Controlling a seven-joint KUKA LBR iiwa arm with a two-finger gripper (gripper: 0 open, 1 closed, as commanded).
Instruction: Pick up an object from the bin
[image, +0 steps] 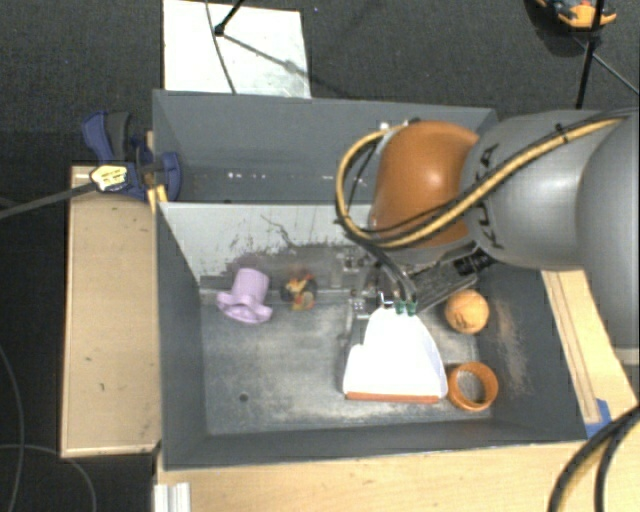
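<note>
Nothing is seen held yet; a white wedge (395, 362) lies just beside the jaws. Whether they are apart or together cannot be told.

- The bin's floor (260, 385) lies bare across the front left, from the left wall to the white wedge (395, 360).
- At the back left, a purple cup (245, 296) and a small brown toy (298, 290) lie near each other, with a narrow gap between them.
- The right side is crowded: the wedge, an orange ring (472, 386) just beside it, and a tan ball (466, 311) behind the ring.
- The arm (540, 200) overhangs the back right.
</note>
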